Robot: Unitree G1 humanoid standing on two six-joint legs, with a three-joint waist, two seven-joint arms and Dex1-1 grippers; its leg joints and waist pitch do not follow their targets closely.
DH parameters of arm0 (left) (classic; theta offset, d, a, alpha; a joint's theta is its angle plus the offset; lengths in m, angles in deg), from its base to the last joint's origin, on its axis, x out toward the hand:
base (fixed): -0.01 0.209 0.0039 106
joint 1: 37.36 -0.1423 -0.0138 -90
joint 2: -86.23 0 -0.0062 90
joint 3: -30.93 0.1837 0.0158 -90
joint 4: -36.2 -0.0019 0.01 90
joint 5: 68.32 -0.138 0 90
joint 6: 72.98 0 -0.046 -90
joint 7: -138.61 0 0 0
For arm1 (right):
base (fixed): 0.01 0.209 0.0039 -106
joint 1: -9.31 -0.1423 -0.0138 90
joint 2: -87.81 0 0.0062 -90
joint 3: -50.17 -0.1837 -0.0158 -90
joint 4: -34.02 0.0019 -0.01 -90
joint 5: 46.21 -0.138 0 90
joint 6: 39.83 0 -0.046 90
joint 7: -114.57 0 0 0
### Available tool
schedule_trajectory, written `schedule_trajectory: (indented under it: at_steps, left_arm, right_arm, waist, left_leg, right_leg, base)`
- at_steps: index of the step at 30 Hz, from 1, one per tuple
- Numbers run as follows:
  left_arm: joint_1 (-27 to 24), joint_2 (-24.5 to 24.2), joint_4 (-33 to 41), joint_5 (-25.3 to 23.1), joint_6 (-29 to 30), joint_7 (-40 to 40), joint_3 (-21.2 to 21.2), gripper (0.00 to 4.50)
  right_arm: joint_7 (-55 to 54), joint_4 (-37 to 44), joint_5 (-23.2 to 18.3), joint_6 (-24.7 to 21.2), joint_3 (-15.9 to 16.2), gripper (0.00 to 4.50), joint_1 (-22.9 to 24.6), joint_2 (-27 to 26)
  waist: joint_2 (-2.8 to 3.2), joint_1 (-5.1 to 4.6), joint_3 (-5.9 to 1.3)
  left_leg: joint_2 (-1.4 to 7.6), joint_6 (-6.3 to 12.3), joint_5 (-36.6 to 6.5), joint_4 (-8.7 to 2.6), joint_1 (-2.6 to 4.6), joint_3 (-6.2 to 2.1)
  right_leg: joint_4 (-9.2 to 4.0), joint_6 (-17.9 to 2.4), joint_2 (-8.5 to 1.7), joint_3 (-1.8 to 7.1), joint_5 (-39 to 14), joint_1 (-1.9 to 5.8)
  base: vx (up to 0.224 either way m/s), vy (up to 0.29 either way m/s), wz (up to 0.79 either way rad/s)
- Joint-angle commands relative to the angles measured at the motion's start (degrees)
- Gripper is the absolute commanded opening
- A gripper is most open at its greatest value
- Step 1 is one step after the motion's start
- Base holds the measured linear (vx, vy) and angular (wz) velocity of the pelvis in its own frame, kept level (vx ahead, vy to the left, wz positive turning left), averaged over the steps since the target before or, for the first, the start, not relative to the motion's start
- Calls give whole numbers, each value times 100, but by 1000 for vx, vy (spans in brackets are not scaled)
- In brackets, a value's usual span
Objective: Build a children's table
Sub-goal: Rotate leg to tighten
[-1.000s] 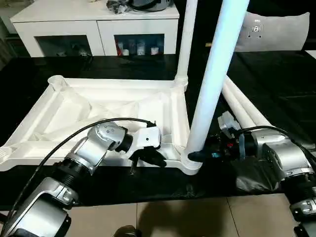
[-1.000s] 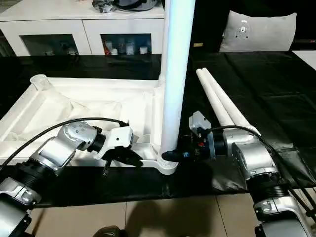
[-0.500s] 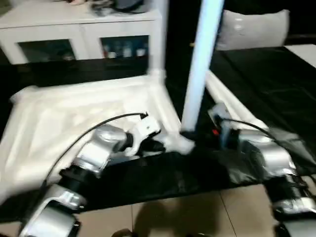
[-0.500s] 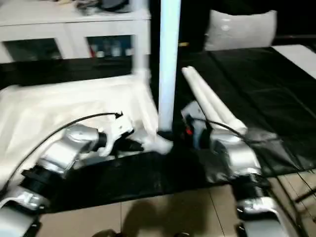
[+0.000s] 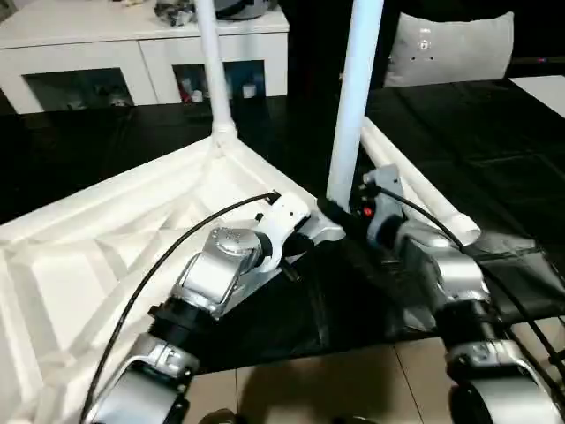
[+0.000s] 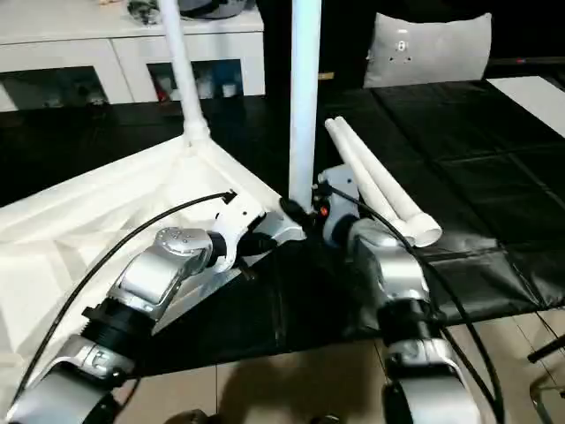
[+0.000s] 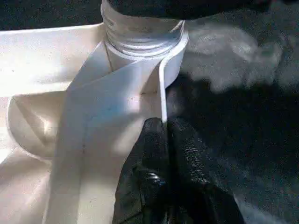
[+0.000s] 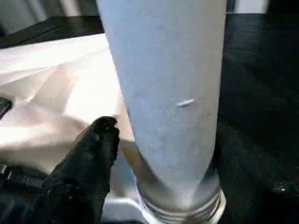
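Observation:
The children's table top (image 5: pixel 115 238) lies upside down on the black-covered work table, turned at a slant. Two white legs stand upright in its corner sockets: one at the far corner (image 5: pixel 212 71), one at the near corner (image 5: pixel 353 97). Two loose legs (image 5: pixel 424 199) lie side by side to the right. My left gripper (image 5: pixel 296 256) is shut on the top's thin rim (image 7: pixel 163 93) just beside the near socket. My right gripper (image 5: pixel 338 212) sits at the foot of the near leg (image 8: pixel 173 93), open; one finger (image 8: pixel 93 154) stands a little off the leg, the other is hidden behind it.
A white cabinet (image 5: pixel 141 53) with glass doors stands beyond the work table (image 5: pixel 494 141). A grey cushion (image 5: pixel 450 49) rests at the back right. The table's front edge runs just below my forearms, with tiled floor (image 5: pixel 371 389) under it.
The table top has swung round from square to slanted, its far leg now well to the left. Both grippers stayed at the near corner. The view has also shifted.

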Motion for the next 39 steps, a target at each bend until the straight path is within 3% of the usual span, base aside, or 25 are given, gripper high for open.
schedule_trajectory:
  at_steps: [1, 5, 10, 16, 17, 18, 24, 39]
  left_arm:
    - [125, -131, 159, -59, -386, -252, 78, 0]
    - [119, -588, -47, -78, -933, -863, 259, 0]
    - [149, -1016, -191, -59, -1496, -1586, 508, 0]
    - [166, -1417, -224, 92, -2185, -2609, 729, 0]
    - [168, -1457, -217, 104, -2254, -2718, 759, 0]
    - [187, -1547, -216, 121, -2411, -2992, 833, 0]
    - [264, -1644, -227, 149, -2766, -3494, 1024, 0]
    - [257, -1614, -332, 142, -2951, -3595, 1022, 0]
  right_arm:
    - [455, 80, -125, 21, 215, 361, 101, 82]
    - [1380, 244, -124, 219, 261, 384, 191, 751]
    - [2114, 372, -158, 312, 323, 430, 231, 1278]
    - [3052, 497, -275, 404, 552, 430, 261, 1743]
    - [3164, 517, -295, 393, 582, 430, 266, 1779]
    - [3441, 533, -327, 400, 665, 405, 262, 1855]
    - [3878, 524, -444, 362, 843, 353, 185, 1790]
    - [4271, 550, -594, 215, 1093, 234, 285, 1549]
  waist:
    - [-51, 16, -413]
    - [-42, 51, -414]
    - [-47, 101, -435]
    - [-30, 181, -432]
    - [-51, 182, -431]
    - [-38, 196, -431]
    - [-56, 287, -430]
    - [-71, 311, -443]
  left_leg:
    - [269, 356, -1561, -431, 98, -103]
    - [279, 344, -1655, -430, 116, -104]
    - [289, 415, -1479, -413, 94, -102]
    - [318, 436, -1508, -413, 107, -93]
    - [320, 439, -1521, -414, 109, -93]
    - [326, 429, -1530, -415, 117, -92]
    - [344, 374, -1577, -420, 138, -89]
    - [338, 350, -1456, -412, 123, -91]
  right_leg:
    - [-435, -872, -361, 248, -2097, 298]
    - [-448, -830, -358, 258, -2149, 288]
    - [-372, -998, -368, 264, -1786, 315]
    - [-354, -1108, -370, 265, -1782, 306]
    - [-355, -1112, -366, 263, -1788, 301]
    - [-348, -1133, -373, 269, -1791, 296]
    - [-347, -1145, -392, 285, -1936, 282]
    - [-333, -1106, -398, 286, -1941, 290]
  base:
    - [0, 0, 0]
    - [0, 0, 0]
    - [0, 0, 0]
    - [0, 0, 0]
    - [0, 0, 0]
    - [0, 0, 0]
    - [0, 0, 0]
    - [0, 0, 0]
